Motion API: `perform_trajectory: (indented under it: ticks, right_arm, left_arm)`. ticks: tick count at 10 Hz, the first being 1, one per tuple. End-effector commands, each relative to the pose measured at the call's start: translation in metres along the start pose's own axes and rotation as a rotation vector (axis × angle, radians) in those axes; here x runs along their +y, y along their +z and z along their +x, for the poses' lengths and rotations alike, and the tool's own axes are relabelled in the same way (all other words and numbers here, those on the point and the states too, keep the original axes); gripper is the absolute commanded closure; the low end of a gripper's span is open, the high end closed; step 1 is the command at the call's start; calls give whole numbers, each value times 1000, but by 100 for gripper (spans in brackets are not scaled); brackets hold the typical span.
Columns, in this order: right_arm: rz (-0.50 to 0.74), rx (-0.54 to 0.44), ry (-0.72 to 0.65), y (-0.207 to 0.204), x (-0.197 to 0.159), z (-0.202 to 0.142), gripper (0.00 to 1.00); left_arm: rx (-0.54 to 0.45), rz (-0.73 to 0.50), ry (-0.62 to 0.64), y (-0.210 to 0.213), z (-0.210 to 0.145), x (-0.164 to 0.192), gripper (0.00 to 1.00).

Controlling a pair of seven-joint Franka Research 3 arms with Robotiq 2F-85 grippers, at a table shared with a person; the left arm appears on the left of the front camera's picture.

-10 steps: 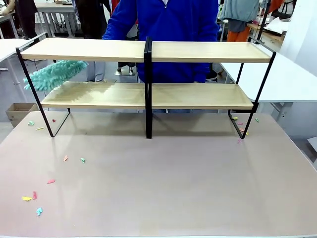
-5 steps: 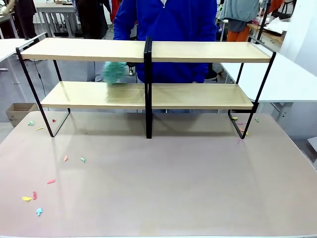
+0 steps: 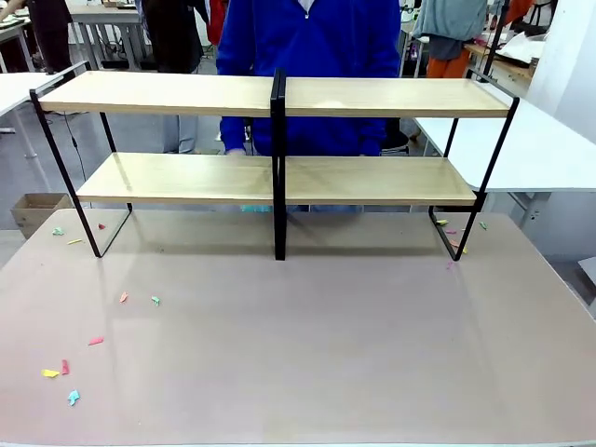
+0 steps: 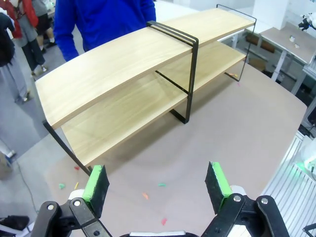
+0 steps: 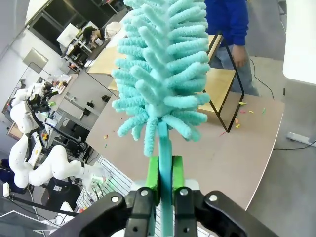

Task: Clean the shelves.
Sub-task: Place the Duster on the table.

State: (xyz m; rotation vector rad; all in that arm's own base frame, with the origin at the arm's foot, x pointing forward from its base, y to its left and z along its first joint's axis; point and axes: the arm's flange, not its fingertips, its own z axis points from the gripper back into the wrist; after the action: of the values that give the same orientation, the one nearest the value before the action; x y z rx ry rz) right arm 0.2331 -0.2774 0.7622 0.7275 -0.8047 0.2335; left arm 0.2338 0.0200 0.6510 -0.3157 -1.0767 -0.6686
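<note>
Clamping a teal duster point(image 5: 165, 74), right hand point(image 5: 164, 173) sits well apart from the shelves point(image 5: 217, 84).

A second ago the fluffy teal duster was out at 9 o'clock from the black centre post point(image 3: 278, 168), past the end of the lower board point(image 3: 177, 179). Then it slid to the middle. Now I see just a small teal bit point(image 3: 253, 209) under that board, at 7 o'clock from the post. The person point(image 3: 307, 37) across from me has pulled the arm back in.
</note>
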Motion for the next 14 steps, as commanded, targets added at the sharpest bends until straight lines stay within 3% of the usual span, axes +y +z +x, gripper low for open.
perform_trajectory:
  ticks: [1,2,4,5,6,8,10,11,12,13,14]
  right_arm:
    - [5,-11,31,1,3,2,88]
    - [0,0,0,0,0,0,88]
    - [276,317,176,-70,33,-26,88]
    - [413,465,213,-106,45,-45,88]
    - [463,564,228,-139,54,-67,88]
    - [444,750,240,-214,71,-120,88]
    - [434,851,208,-272,71,-174,88]
    - [453,884,170,-284,67,-195,88]
    - [375,933,147,-273,60,-199,88]
    - [463,901,156,-284,72,-179,88]
    - [463,901,156,-284,72,-179,88]
  left_arm:
    - [-1,-4,2,-1,0,0,0]
    - [0,0,0,0,0,0,0]
    - [43,-265,73,-30,2,-12,0]
    - [94,-323,224,-39,-17,-7,0]
    - [115,-354,363,-48,-40,-2,0]
    - [111,-413,641,-75,-93,2,0]
    - [17,-534,809,-127,-155,-13,0]
    - [41,-550,838,-154,-186,-24,0]
    - [103,-580,870,-176,-216,-32,0]
    - [142,-700,984,-191,-244,-28,0]
    - [194,-681,1028,-198,-269,-22,0]
